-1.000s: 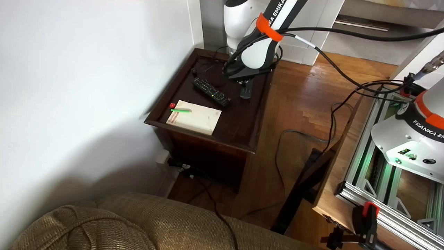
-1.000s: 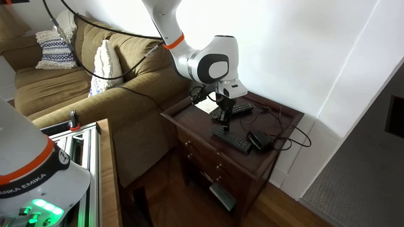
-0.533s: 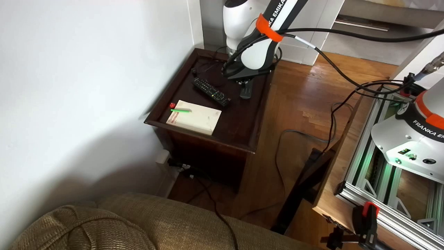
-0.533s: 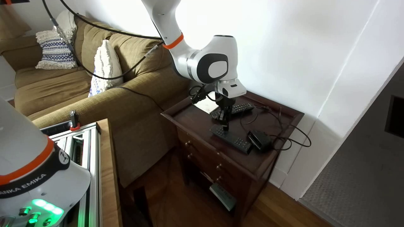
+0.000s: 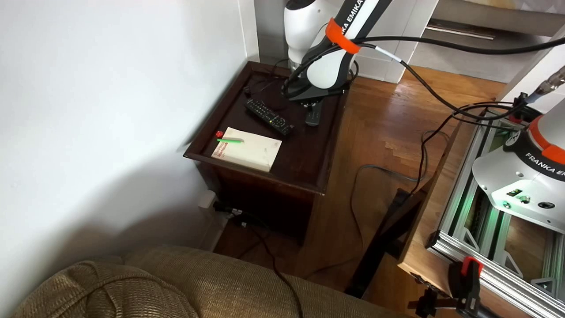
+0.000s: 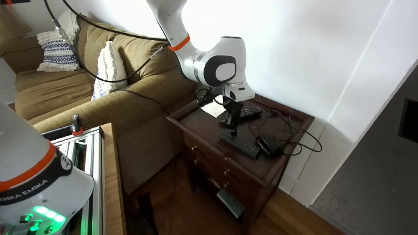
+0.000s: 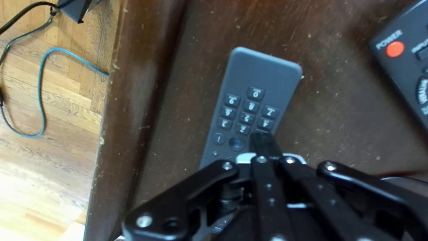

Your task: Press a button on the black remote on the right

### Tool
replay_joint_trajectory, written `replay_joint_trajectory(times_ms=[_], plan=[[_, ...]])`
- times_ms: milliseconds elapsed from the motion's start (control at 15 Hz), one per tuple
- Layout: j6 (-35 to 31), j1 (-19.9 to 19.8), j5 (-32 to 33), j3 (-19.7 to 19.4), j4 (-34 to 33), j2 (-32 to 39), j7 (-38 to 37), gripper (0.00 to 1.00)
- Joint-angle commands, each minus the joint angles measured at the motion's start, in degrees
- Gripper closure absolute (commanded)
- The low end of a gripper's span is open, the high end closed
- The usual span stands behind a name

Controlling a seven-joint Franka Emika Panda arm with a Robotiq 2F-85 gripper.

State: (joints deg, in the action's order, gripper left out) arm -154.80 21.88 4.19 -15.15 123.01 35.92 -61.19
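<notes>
Gripper (image 7: 263, 142) pointed down right over the slim black number-pad remote (image 7: 264, 72), fingers pressed together into a single tip. Tip was at the keypad's (image 7: 245, 112) lower R corner in wrist view, partly covering the key (image 7: 260, 130) next to the 2; a dark round btn (image 7: 237, 143) showed just L of it. Contact vs. hovering just above: couldn't tell from these angles. Longer black remote (image 5: 268, 117) w/ red POWER btn (image 7: 395, 49) lay R of gripper in wrist view, apart from the slim one. Cream booklet (image 5: 254, 152) was farther from gripper, past the longer remote; green stick (image 5: 230, 141) lay on it, small red round obj. (image 5: 219, 134) just beside its corner. Boxy black corded device (image 6: 268, 146) sat R of gripper in an exterior view, just beside slim remote's end. All sat on dark wood side table (image 5: 304, 163) below gripper. Olive-brown couch (image 6: 153, 143) w/ fringed pillow (image 6: 106, 67) was L of gripper, also exterior. Bluish cable (image 7: 40, 83) lay on wood floor (image 7: 50, 160), L of gripper in wrist view.
</notes>
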Motion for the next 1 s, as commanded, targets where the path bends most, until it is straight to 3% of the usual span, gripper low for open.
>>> replay_joint_trajectory(times_ms=[0,933], plan=[[1.5,0.8,2.0,-0.8,-0.1,0.1,-2.7,1.00],[1.5,0.5,2.3,-0.4,-0.8,0.9,-3.1,1.00]])
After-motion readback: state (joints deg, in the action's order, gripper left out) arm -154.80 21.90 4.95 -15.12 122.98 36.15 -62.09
